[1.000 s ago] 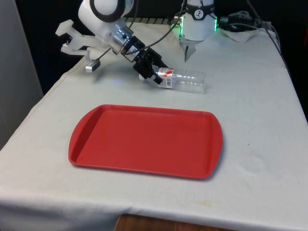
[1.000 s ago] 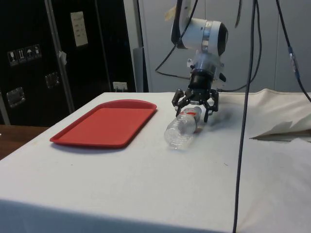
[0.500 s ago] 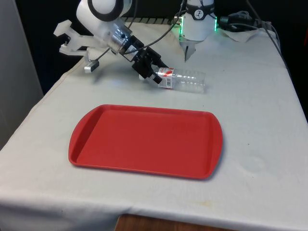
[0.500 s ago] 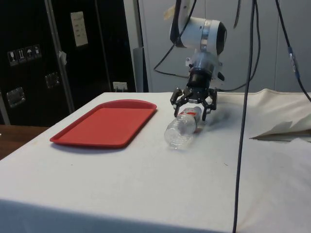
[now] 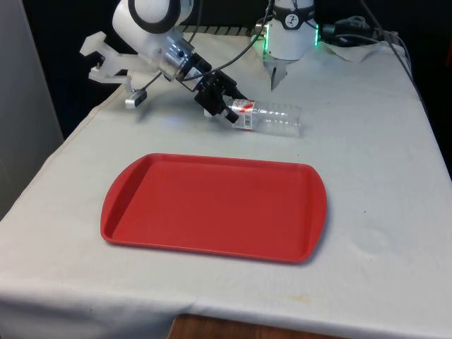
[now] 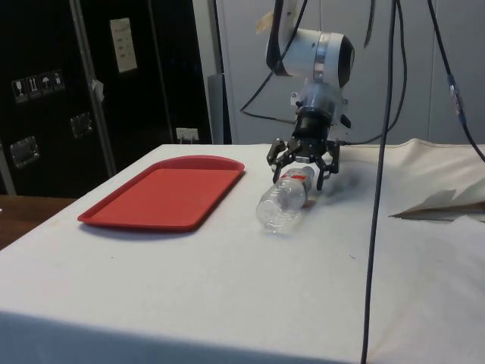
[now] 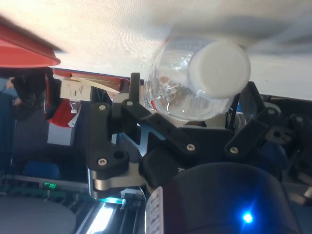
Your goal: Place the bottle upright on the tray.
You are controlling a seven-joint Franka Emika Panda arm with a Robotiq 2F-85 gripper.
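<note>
1. Arm (image 5: 145, 32): glossy white rounded shell, black joint ring.
2. Gripper (image 6: 305, 164): black, 2 linkage fingers (image 7: 114, 134) with silver screws.
3. Black cables (image 6: 265, 87) trail from wrist.

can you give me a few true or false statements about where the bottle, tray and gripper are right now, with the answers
1. The bottle lies on its side on the white cloth. True.
2. The bottle rests inside the red tray. False: it lies on the cloth beyond the tray, which holds nothing.
3. The gripper is at the bottle's cap end, its fingers either side of the neck. True.
4. The gripper has lifted the bottle clear of the table. False: the bottle's body rests on the cloth.
5. The bottle's cap is white. True.
6. In the front view, the bottle's base points to the front view's left. False: the base points to the front view's right and the cap end to the left, toward the gripper.
</note>
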